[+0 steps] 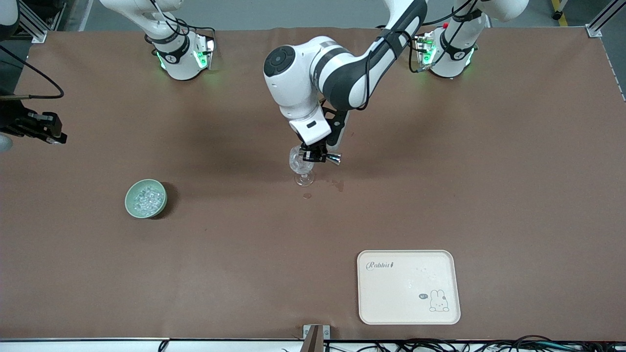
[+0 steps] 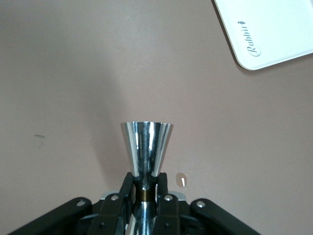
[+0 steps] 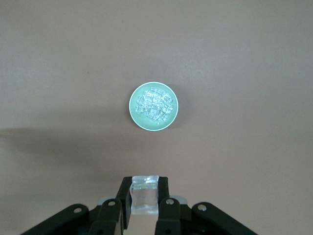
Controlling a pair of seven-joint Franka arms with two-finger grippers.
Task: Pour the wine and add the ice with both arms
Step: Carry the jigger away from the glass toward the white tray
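Two tools closed: left tool (image 2: 145,193) clamps a steel jigger (image 2: 146,147) over the stemmed glass (image 1: 301,166); right tool (image 3: 144,196) clamps one ice cube (image 3: 145,195) above the tabletop (image 3: 244,73).

A metal jigger (image 1: 332,158) is being held by the left gripper (image 1: 315,156) over the stemmed glass (image 1: 302,168), mid-frame.

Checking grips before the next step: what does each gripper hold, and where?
Left gripper: jigger, by its narrow waist. Right gripper: ice cube, by its sides.
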